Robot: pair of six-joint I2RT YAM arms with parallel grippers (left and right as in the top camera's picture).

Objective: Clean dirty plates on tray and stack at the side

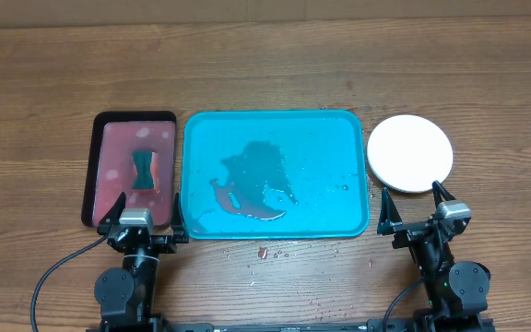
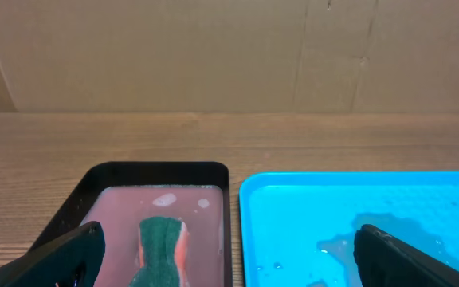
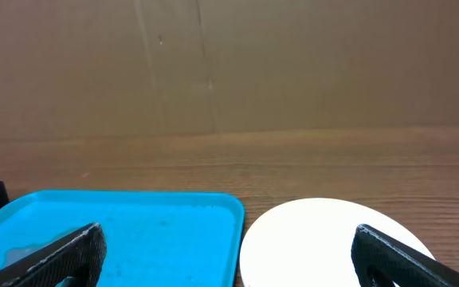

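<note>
left gripper (image 1: pixel 144 219) and right gripper (image 1: pixel 414 207) are held wide open and empty at the table's near edge. the tray (image 1: pixel 325 148) is seen bare of plates, with only a puddle (image 1: pixel 256 180) in it. the plates (image 1: pixel 410 153) are stacked just beside its right rim. only a clean white top is shown, so their number cannot be told. the task is judged all but done, and no further grasp seems called for.

White plate (image 3: pixel 317 239), near rim out of frame
</note>
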